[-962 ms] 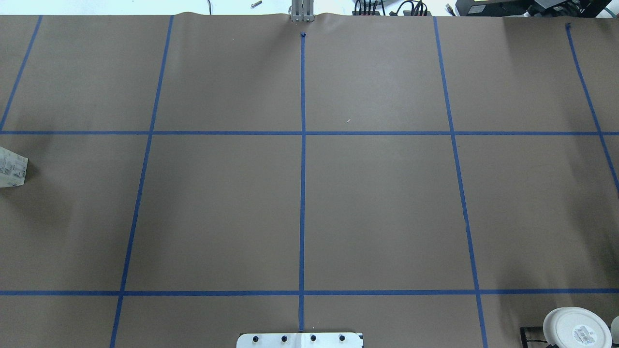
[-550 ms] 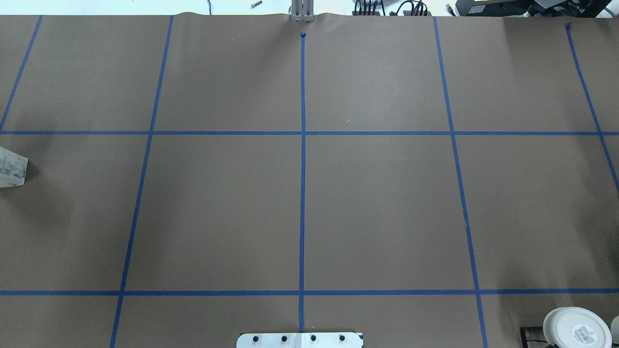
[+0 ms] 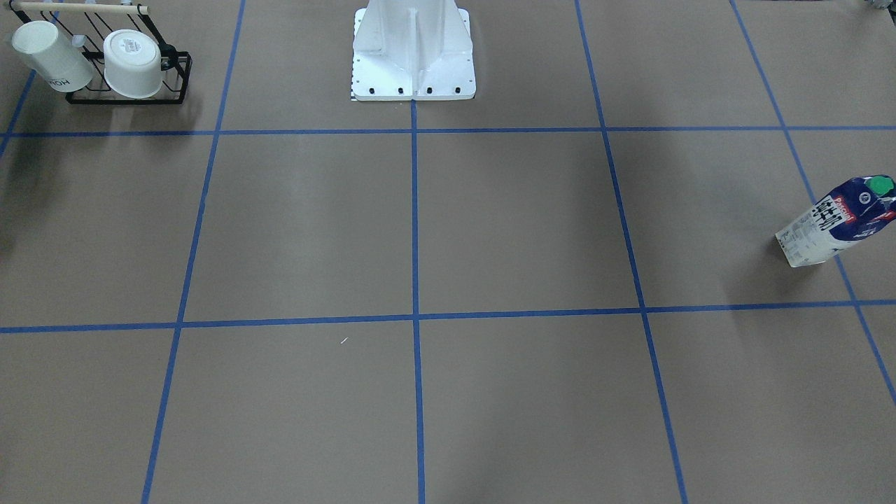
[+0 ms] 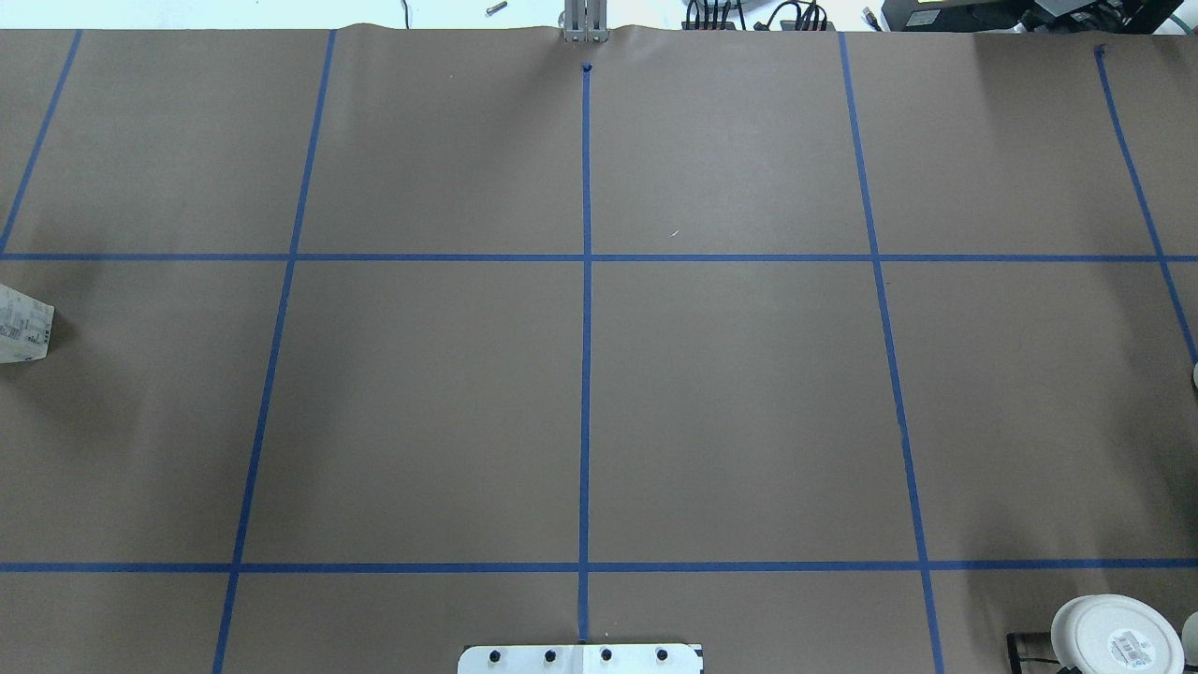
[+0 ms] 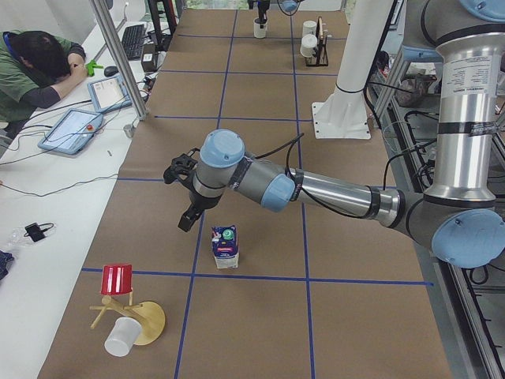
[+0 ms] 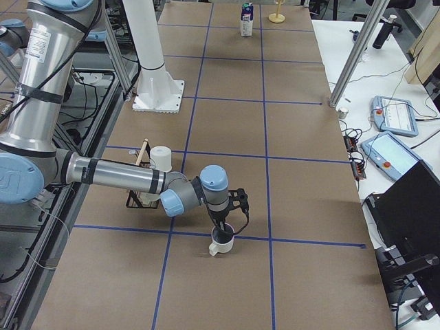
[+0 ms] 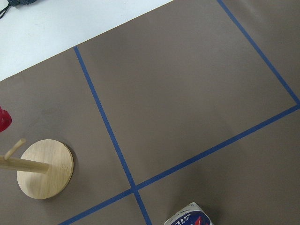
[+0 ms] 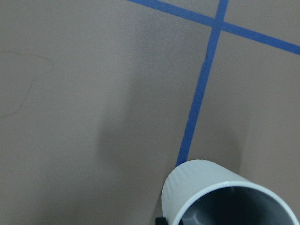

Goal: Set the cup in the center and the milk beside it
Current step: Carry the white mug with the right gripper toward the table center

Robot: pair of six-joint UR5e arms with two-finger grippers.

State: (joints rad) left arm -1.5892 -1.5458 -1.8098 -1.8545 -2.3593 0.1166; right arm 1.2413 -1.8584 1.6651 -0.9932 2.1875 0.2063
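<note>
The milk (image 3: 836, 220) stands upright at the robot's far left; its base shows at the overhead view's left edge (image 4: 25, 324). In the exterior left view my left gripper (image 5: 186, 199) hovers just left of and above the milk (image 5: 225, 246); the left wrist view shows only the milk's top (image 7: 189, 218). In the exterior right view my right gripper (image 6: 229, 214) is right over the white cup (image 6: 221, 241), which fills the right wrist view's bottom (image 8: 225, 197). I cannot tell whether my left gripper is open or shut; my right gripper is shut, most likely on the white cup. The center (image 4: 587, 412) is bare.
A black rack (image 3: 126, 94) holds two other white cups (image 3: 133, 63) near the robot's right. A wooden cup tree (image 5: 130, 316) with a red cup (image 5: 117, 279) stands beyond the milk. The robot base (image 3: 413, 56) is at the table's edge.
A small white sliver has appeared at the right edge of the overhead view. The milk's base and the rack's cup have not moved.
</note>
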